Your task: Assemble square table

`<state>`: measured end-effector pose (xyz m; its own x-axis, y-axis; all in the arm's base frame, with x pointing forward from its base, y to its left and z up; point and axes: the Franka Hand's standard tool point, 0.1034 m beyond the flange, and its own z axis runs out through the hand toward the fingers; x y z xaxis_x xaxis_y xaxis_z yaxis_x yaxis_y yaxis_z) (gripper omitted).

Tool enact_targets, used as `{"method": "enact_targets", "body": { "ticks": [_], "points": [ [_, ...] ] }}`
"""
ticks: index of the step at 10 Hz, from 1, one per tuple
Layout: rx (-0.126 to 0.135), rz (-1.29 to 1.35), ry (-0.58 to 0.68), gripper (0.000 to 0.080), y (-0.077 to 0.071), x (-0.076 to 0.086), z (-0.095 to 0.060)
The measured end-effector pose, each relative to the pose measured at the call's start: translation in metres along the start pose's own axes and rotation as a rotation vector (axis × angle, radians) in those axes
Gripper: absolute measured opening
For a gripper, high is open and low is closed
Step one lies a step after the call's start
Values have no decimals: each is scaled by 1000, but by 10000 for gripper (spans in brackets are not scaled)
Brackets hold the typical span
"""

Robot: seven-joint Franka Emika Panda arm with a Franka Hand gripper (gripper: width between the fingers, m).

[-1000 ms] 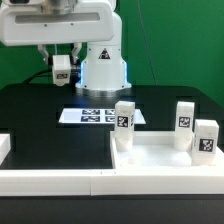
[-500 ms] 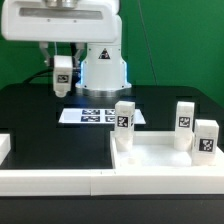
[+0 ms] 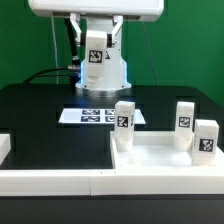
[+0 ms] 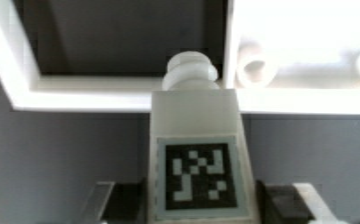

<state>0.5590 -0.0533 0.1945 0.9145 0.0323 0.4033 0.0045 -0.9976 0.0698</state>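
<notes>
So, in the exterior view you see the gripper (image 3: 95, 62) raised high above the back of the black table (image 3: 50, 115), in front of the arm's white base (image 3: 104, 72), and it is clamped on a white tagged leg (image 3: 95, 56) that hangs between the fingers with its black-white tag facing the camera. Below it, flat on the table, lies the marker board (image 3: 98, 116). Nearer the camera, three more legs stand upright towards the exterior view's right: one (image 3: 124, 118) just past the marker board's near edge, one (image 3: 186, 116) further right, and one (image 3: 206, 139) closest to the right edge. They stand at the white square top (image 3: 160, 160) with its raised rim (whether they rest on it or just behind it you cannot tell from here). A low white rail (image 3: 50, 180) runs along the front edge. In the wrist view the held leg (image 4: 198, 140) fills the middle of the picture, tag towards the lens, its rounded end pointing away, with the dark fingers (image 4: 109, 198) pressed against both its sides. Beyond it you see blurred white shapes and a dark panel, too soft to name.
</notes>
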Motion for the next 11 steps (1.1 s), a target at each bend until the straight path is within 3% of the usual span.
{"method": "enact_targets", "body": {
  "ticks": [1,2,3,4,5,7,8,9,10,11],
  "points": [
    [-17,0,26,288,3,-5,1],
    [-51,-20,87,288,10,-2,-2],
    [-64,-22,107,288,12,-6,-3],
    [-55,-19,93,288,9,-9,-2],
    [-14,2,89,288,-6,-16,-10],
    [52,71,108,288,-61,8,-16],
    [69,94,132,288,-86,27,-16],
    [66,168,133,288,-102,44,-4],
    [68,167,118,288,-109,51,0],
    [67,166,122,288,-107,50,0]
  ]
}}
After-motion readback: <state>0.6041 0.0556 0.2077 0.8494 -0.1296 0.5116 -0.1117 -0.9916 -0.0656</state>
